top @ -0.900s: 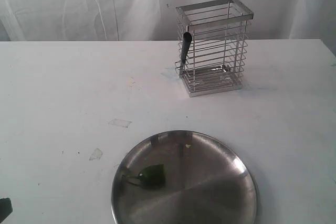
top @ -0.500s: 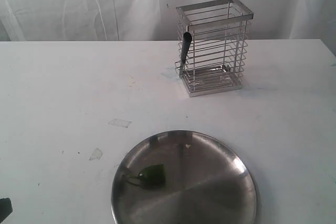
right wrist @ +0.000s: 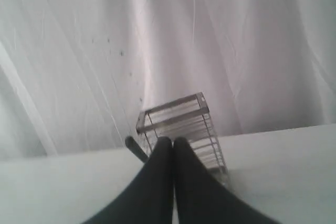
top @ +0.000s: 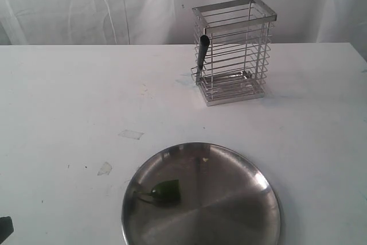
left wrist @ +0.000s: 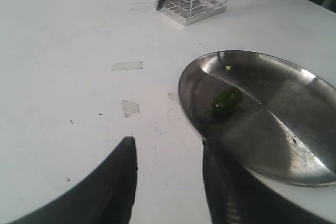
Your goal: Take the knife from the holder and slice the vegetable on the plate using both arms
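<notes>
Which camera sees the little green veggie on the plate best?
The left wrist view: the small dark green vegetable lies close and clear, stem showing, on the round shiny steel plate. The exterior view shows it smaller and darker. The right wrist view misses it.

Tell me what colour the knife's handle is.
Black. The knife handle shows best in the exterior view, at the holder.

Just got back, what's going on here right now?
Nothing is held yet. The slim black-handled knife stands at the tall silver wire holder, untouched. The small dark green vegetable lies unsliced on the round steel plate. The left tool is open beside the plate; the right tool is shut, facing the holder.
</notes>
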`<state>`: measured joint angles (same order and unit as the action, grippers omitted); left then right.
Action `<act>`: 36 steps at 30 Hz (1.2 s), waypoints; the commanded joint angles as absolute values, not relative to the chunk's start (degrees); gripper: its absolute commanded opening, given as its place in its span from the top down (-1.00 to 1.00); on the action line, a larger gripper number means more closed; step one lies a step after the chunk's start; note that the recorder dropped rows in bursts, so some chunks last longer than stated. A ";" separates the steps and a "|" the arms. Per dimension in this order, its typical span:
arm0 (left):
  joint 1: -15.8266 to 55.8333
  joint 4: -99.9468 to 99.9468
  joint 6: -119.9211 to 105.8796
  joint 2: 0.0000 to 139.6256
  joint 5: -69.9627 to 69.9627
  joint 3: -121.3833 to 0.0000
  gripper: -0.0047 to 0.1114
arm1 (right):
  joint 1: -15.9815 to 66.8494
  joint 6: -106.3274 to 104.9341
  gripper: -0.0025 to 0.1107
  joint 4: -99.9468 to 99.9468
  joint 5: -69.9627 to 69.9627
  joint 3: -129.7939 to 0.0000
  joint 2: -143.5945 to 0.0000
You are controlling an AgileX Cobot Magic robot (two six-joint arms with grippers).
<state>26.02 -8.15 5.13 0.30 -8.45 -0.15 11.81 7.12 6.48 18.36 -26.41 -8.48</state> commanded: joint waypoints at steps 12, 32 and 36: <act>25.77 -8.48 5.17 0.00 -8.13 0.00 0.13 | 17.87 -21.29 0.23 18.31 40.44 -58.92 -56.69; 25.77 -8.48 5.17 0.00 -8.24 0.00 0.13 | 25.27 -19.24 0.14 14.01 39.61 -83.43 -93.60; 25.77 -8.48 5.17 0.00 -8.24 0.00 0.13 | 25.27 -19.24 0.14 11.37 40.88 -83.43 -93.60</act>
